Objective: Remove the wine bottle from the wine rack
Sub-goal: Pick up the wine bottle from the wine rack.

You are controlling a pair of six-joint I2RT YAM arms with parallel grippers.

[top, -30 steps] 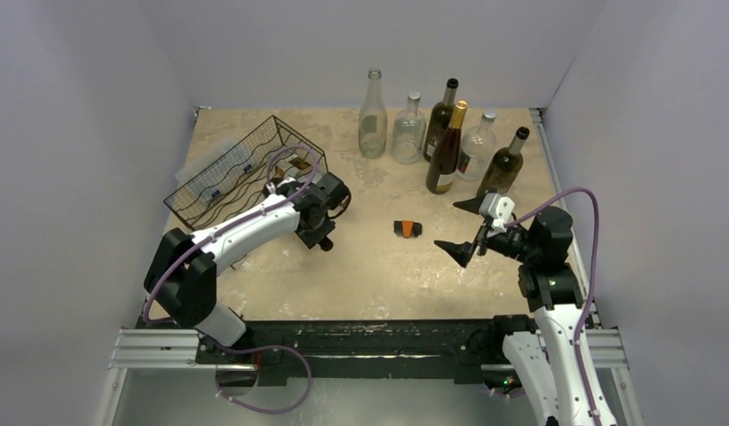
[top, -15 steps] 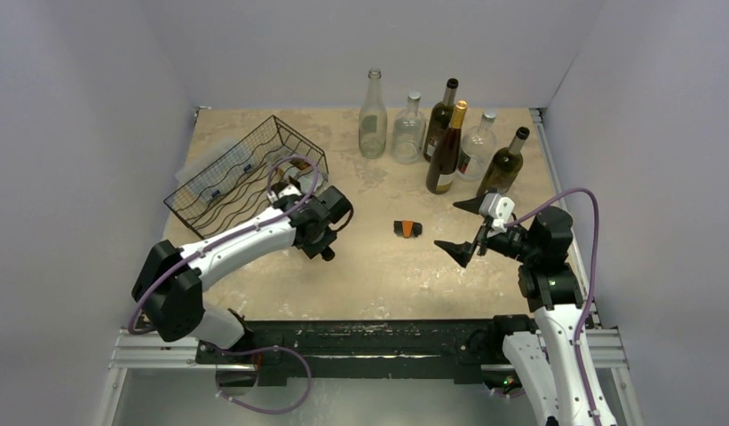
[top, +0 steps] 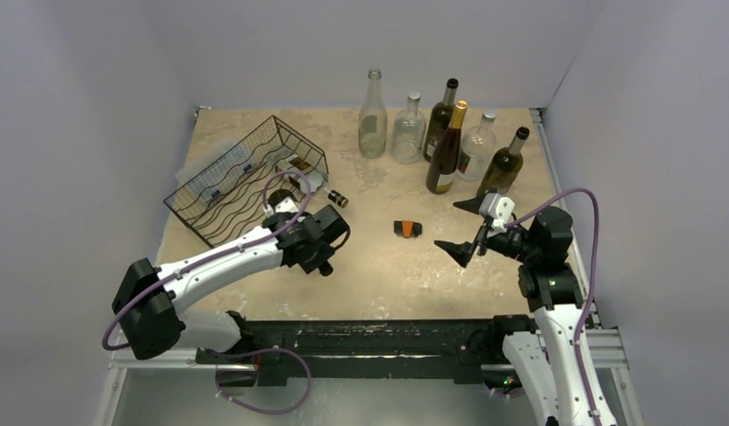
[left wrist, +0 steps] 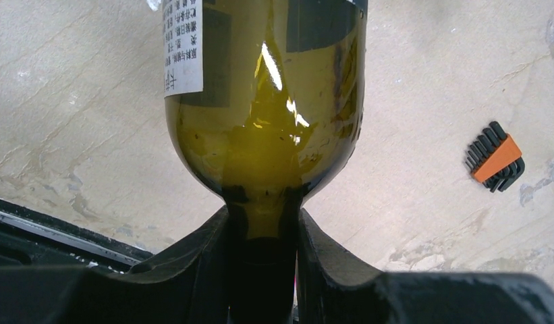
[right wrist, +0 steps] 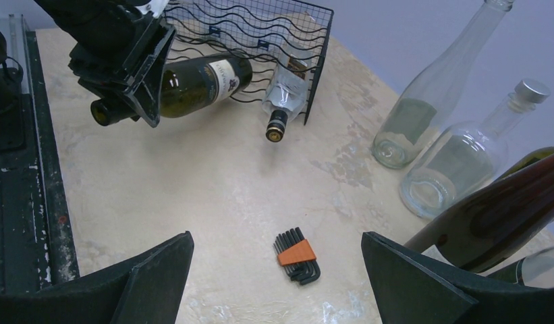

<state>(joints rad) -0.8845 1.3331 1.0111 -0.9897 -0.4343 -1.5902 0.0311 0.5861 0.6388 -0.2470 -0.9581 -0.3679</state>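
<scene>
The wine rack [top: 232, 177] is a black wire-mesh rack at the back left; it also shows in the right wrist view [right wrist: 260, 27]. My left gripper [top: 314, 241] is shut on the neck of a green wine bottle [right wrist: 196, 81] with a white label. The bottle lies nearly level, its base at the rack's open front, and its mouth pokes out past the fingers. In the left wrist view the bottle [left wrist: 260, 121] fills the upper middle, with the left gripper [left wrist: 262, 243] clamped on its neck. In the top view my arm hides most of the bottle. My right gripper [top: 454, 226] is open and empty.
A clear bottle [top: 329, 195] lies in the rack with its dark-capped neck sticking out. Several bottles [top: 445, 133] stand at the back right. An orange-and-black hex key set [top: 407, 228] lies mid-table, between the right gripper's fingers in the right wrist view [right wrist: 297, 255]. Walls enclose three sides.
My left gripper has drawn back toward the near edge with the green bottle in it, pulling the bottle out of the rack and uncovering the clear bottle's neck. The right arm has not moved.
</scene>
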